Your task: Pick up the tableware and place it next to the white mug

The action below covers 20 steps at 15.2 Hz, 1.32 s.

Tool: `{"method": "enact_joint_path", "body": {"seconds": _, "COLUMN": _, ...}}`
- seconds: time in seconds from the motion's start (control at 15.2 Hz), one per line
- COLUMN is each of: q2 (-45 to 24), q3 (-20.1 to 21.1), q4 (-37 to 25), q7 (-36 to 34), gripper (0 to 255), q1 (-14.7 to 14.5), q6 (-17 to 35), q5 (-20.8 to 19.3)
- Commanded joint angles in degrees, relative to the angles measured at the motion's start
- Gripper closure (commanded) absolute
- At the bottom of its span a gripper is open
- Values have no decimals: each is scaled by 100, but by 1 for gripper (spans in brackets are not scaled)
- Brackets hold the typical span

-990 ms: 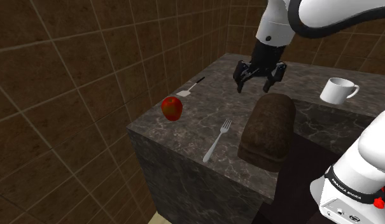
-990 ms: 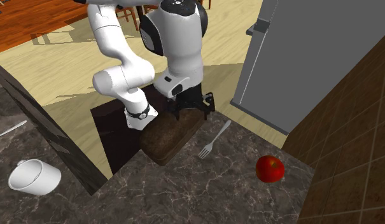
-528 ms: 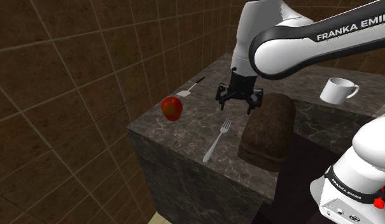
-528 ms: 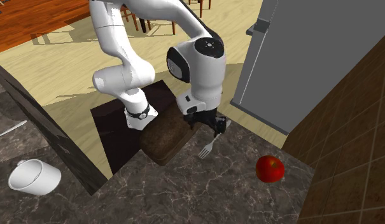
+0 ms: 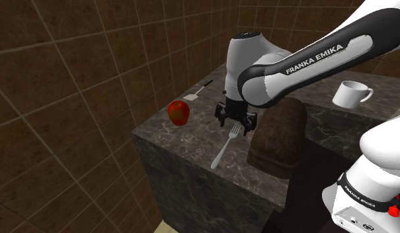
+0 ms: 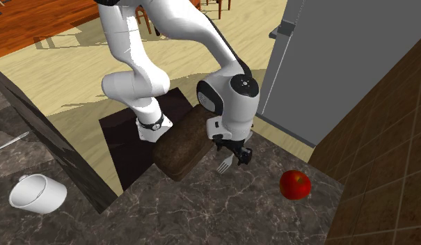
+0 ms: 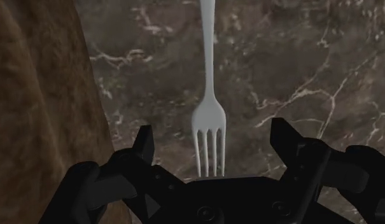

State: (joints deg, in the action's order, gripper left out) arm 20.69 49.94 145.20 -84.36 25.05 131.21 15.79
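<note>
Fork (image 7: 209, 121) tines sit between our gripper's (image 7: 214, 135) wide-open, empty fingers; we should drop straight, centre on neck, avoid loaf (image 7: 38, 95).

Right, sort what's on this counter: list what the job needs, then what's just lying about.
For the job:
- fork, its tines between the fingers of the open gripper, not gripped
- mug, the thing to set it beside

Lying about:
- apple
- loaf, beside the fork
- spatula, beyond the apple
</note>
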Motion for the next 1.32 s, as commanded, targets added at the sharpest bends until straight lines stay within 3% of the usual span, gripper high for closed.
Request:
{"method": "enact_joint_path", "body": {"seconds": 0.0, "q2": -163, "q3": 124, "q4": 43, "q7": -117, "gripper": 0, "q1": 86, "q6": 192, "q5": -77}}
{"method": "enact_joint_path", "body": {"seconds": 0.26, "q2": -439, "q3": 308, "q4": 155, "q7": -256, "gripper": 0, "q1": 235, "q6": 544, "q5": -246}}
{"method": "enact_joint_path", "body": {"seconds": 0.73, "q2": -438, "q3": 306, "q4": 155, "q7": -255, "gripper": 0, "q1": 233, "q6": 543, "q5": -246}}
{"method": "enact_joint_path", "body": {"seconds": 0.79, "q2": -438, "q3": 306, "q4": 155, "q7": -255, "gripper": 255, "q1": 233, "q6": 543, "q5": -246}}
{"method": "enact_joint_path", "body": {"seconds": 1.25, "q2": -436, "q3": 303, "q4": 160, "q7": -251, "gripper": 255, "q1": 231, "q6": 545, "q5": -243}}
